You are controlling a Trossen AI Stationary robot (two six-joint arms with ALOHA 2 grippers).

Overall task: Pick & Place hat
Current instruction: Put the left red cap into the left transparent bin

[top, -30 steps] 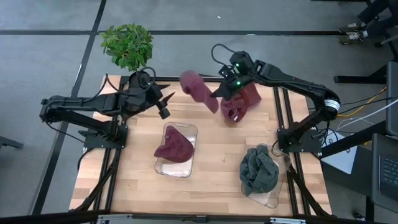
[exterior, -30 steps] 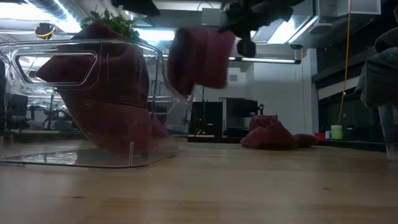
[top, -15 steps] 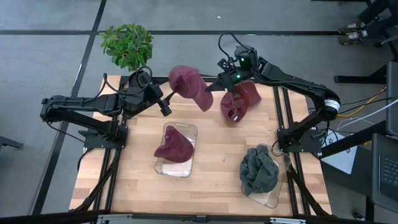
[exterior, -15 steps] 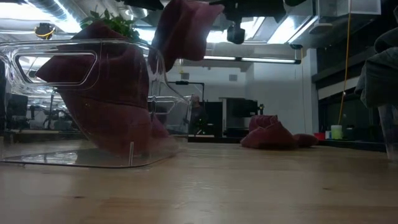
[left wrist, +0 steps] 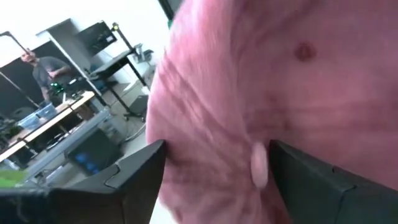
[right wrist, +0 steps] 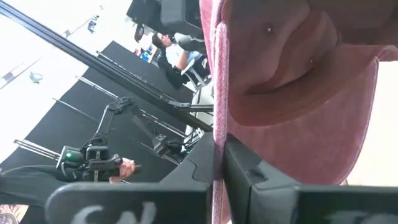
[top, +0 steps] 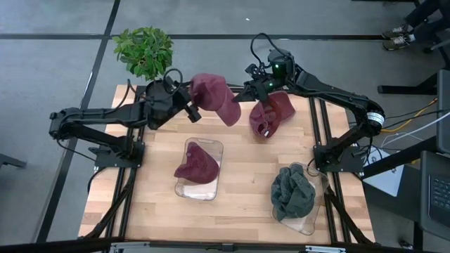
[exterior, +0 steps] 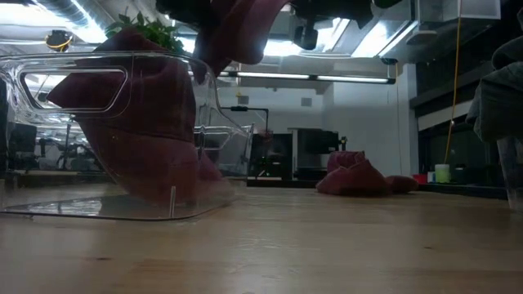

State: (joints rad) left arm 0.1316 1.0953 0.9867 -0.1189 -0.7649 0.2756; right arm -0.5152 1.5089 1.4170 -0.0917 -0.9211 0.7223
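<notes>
Hanging in mid-air at the upper centre of the high view, the maroon hat [top: 218, 98] runs lengthwise between both arms, the spread left gripper [top: 191, 107] at its left end, the right gripper [top: 247, 90] pinching its right edge.

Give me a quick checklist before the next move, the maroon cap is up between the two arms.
1. Right end effector shut on the raised maroon cap: ok.
2. Left end effector open, fingers either side of the cap: ok.
3. Left fingers actually touching the cap: cannot tell.
4. Cap clear of the table: ok.
5. Clear tray below already holds a maroon cap; room for another: cannot tell.
6. Loose maroon cap on the table under the right arm, clear of the handover: ok.
</notes>
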